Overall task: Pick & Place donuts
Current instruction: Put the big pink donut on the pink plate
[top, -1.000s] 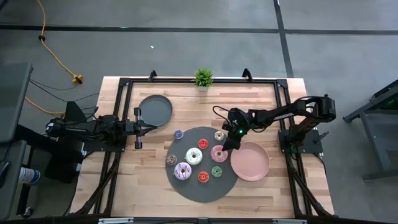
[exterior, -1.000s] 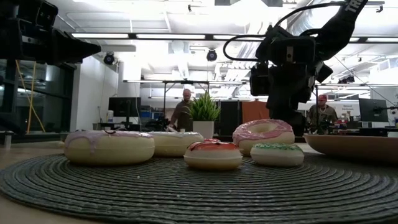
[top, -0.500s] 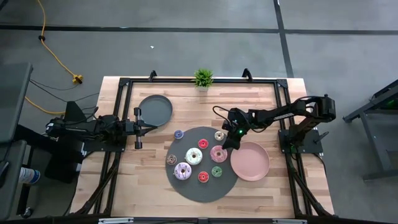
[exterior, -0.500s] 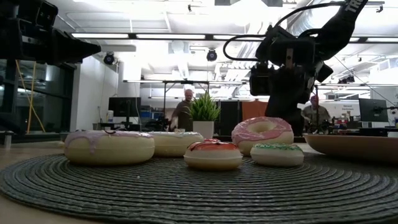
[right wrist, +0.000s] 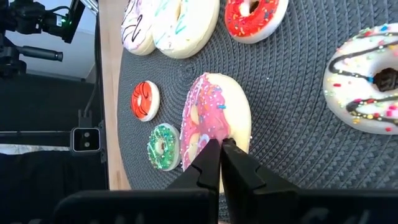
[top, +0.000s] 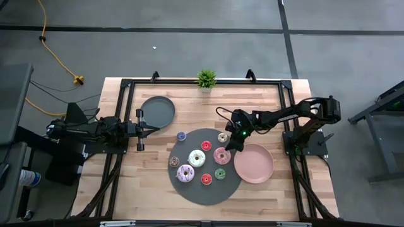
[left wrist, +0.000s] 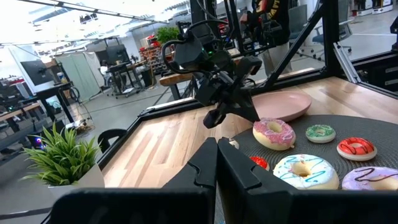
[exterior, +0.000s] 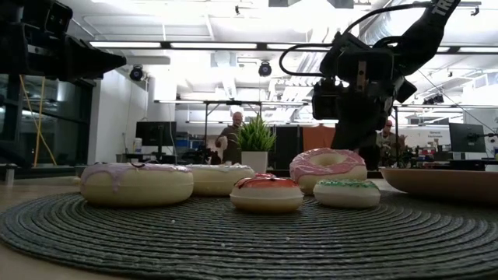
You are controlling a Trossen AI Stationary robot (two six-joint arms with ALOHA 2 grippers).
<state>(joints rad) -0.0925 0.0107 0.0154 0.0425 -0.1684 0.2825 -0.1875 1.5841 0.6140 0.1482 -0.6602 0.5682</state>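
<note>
I count nine donuts in all: eight on my round grey mat and one blue one at its edge. Three are larger, frosted pink, white and lilac; six are tiny. Two plates: one pink plate, one dark grey plate. One potted plant.

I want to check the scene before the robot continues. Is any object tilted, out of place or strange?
Yes: the pink donut leans, one side lifted off the grey mat, while the other donuts lie flat. The right gripper is shut on its edge beside the pink plate. One small blue donut lies at the edge of the mat.
</note>
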